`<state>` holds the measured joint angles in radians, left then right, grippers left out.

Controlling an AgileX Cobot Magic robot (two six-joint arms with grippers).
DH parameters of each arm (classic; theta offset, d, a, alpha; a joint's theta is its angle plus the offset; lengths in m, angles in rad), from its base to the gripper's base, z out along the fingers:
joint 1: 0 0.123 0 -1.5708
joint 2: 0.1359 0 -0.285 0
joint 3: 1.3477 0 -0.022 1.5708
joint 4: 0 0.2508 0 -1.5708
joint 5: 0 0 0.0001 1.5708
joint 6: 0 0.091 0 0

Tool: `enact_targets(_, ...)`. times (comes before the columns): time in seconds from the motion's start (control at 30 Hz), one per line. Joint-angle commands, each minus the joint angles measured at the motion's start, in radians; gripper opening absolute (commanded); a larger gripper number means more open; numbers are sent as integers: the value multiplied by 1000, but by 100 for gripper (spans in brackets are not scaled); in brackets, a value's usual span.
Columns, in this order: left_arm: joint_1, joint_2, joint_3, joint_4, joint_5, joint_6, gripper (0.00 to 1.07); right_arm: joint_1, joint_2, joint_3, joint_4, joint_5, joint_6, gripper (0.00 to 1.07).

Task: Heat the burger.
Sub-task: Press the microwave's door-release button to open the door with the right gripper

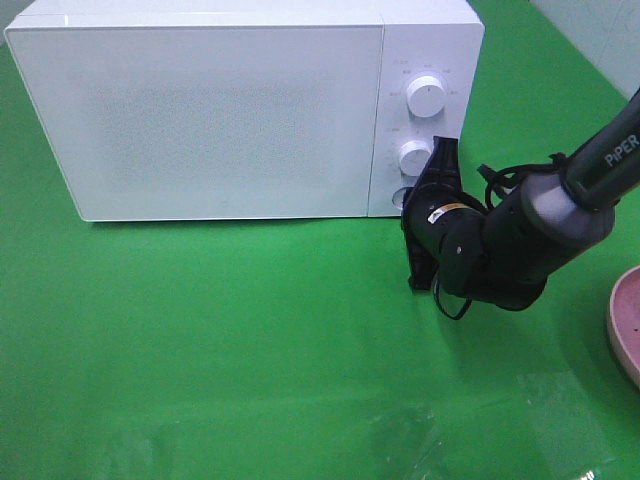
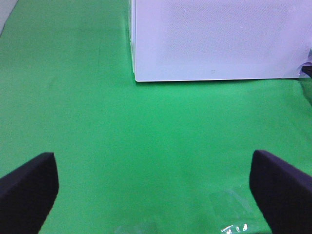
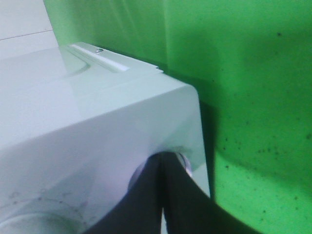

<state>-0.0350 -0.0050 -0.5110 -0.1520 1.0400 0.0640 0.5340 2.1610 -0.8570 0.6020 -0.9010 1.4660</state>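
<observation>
1. The right pincer (image 3: 163, 168) is closed, both fingers pressed flat together with nothing between them. Its tip sits right at the round button (image 1: 399, 197) at the bottom of the microwave's control panel, touching it as far as I can tell from the wrist view.
2. In the high view the right pincer (image 1: 410, 208) comes in from the right. The black arm (image 1: 560, 200) behind it stretches off toward the right edge.
3. Just above that button are two white knobs, the lower knob (image 1: 415, 157) and the upper knob (image 1: 427, 97), stacked on the same panel.
4. The microwave (image 1: 220, 120) is white with a frosted door, and the door is shut. It stands at the back of the green counter (image 1: 200, 350).
5. The left pincer (image 2: 156, 192) is wide open and holds nothing. Its two dark fingers (image 2: 29, 187) show at either side of its wrist view, above bare green counter, with the microwave's front ahead of it.
6. A pink plate (image 1: 625, 320) pokes in at the right edge of the counter, well apart from the microwave.
7. The burger doesn't show in any view, so I honestly can't tell where it is.
</observation>
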Motion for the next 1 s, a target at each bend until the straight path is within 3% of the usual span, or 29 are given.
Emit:
enact_targets(0.03, 2, -18, 1, 1, -8, 3, 100, -13, -6, -36, 1, -124, 4, 0)
enact_targets(0.37, 2, -18, 1, 1, -8, 3, 100, -13, -6, -96, 31, -158, -12, 0)
enact_targets(0.5, 2, -18, 1, 1, -8, 3, 100, -14, -1, -102, 111, -250, -81, 0)
enact_targets(0.8, 2, -18, 1, 1, -8, 3, 100, -25, 51, -185, 118, -330, -128, 0)
enact_targets(1.0, 2, -18, 1, 1, -8, 3, 100, -25, 51, -185, 120, -320, -137, 1)
